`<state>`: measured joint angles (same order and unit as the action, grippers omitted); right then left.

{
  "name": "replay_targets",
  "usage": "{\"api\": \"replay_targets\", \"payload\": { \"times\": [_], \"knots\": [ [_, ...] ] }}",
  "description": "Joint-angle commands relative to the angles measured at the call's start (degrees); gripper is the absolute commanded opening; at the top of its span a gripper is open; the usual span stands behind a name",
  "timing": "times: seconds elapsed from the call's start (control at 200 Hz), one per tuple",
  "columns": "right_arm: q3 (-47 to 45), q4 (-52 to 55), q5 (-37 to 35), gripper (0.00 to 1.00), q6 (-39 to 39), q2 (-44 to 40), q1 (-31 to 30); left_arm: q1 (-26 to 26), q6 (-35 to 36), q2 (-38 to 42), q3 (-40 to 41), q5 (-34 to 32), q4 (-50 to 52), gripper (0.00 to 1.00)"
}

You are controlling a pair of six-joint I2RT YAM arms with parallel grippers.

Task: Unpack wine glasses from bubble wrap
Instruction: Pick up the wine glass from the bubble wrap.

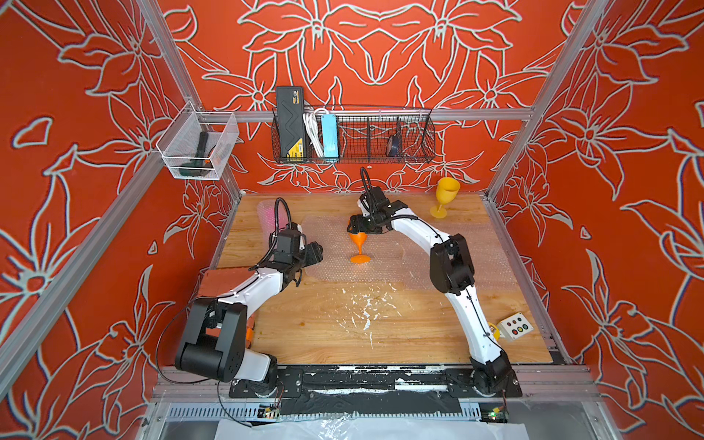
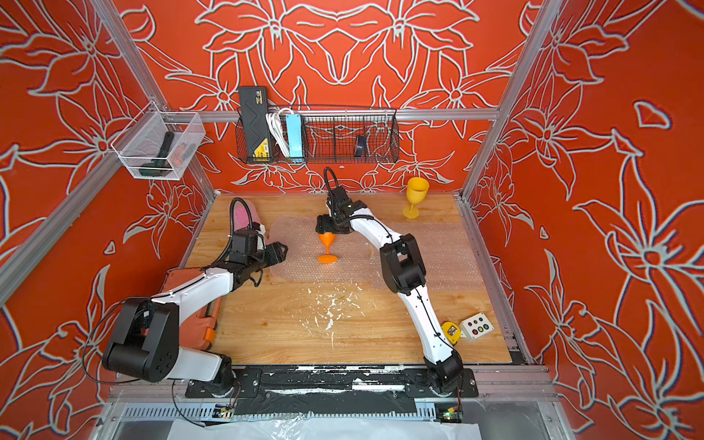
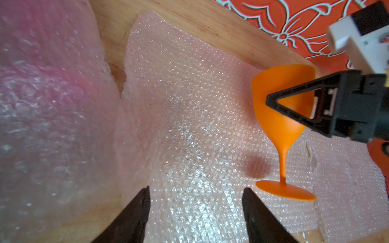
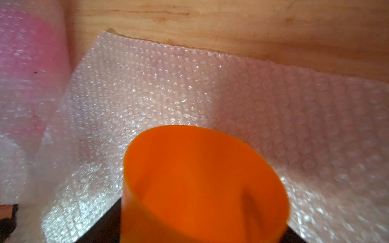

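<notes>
Right gripper [image 1: 357, 229] clamps the orange goblet [image 3: 282, 117] by its bowl. The goblet is tilted, foot at or just above the flat bubble wrap sheet [image 1: 331, 232] mid-table. Left gripper [image 3: 195, 189] is open and empty over that sheet. Risk: the smooth tapered bowl slips and the goblet topples. Pink goblet [image 1: 267, 214] is wrapped, far left. The yellow label on the black box [image 1: 291, 122] is unreadable.

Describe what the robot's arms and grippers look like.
Left arm and right arm: white curved links, bulky black joints, a looped black cable at each wrist. Left gripper and right gripper: black, tapered fingers; the right's are open triangular frames.
</notes>
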<state>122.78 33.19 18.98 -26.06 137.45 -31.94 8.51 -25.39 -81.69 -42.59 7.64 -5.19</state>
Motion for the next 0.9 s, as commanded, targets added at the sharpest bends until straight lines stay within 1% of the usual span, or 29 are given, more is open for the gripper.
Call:
{"api": "replay_targets", "payload": {
  "times": [0.0,0.105,0.255,0.365,0.515,0.58,0.716,0.891],
  "knots": [
    [-4.23,-8.53,0.18,0.80,2.47,-7.91,0.29,-0.34,0.11,1.44,0.62,0.03,-0.26,0.68],
    [-10.25,-12.58,-1.89,0.80,5.01,-13.35,0.51,-0.36,0.22,1.62,0.71,-0.25,-0.26,0.68],
    [-20.68,-19.47,-6.66,0.80,9.38,-22.71,1.24,-0.34,0.25,1.60,0.67,-0.20,-0.26,0.68],
    [-29.68,-24.71,-10.06,0.79,11.11,-29.89,3.49,-0.34,0.29,1.40,0.52,-0.18,-0.34,0.68],
    [-41.77,-31.93,-13.70,0.79,10.23,-38.81,9.15,-0.35,0.11,1.33,0.33,0.25,-0.63,0.68],
    [-45.63,-33.91,-14.38,0.79,9.81,-41.62,12.22,-0.41,-0.01,1.29,0.28,0.40,-0.75,0.68],
    [-49.60,-34.13,-17.56,0.78,9.94,-44.55,18.45,-0.37,-0.15,1.20,0.23,1.00,-1.26,0.68],
    [-52.59,-37.21,-21.41,0.78,10.78,-45.17,24.87,-0.35,-0.37,0.50,-0.03,2.07,-2.31,0.68]
  ]
}}
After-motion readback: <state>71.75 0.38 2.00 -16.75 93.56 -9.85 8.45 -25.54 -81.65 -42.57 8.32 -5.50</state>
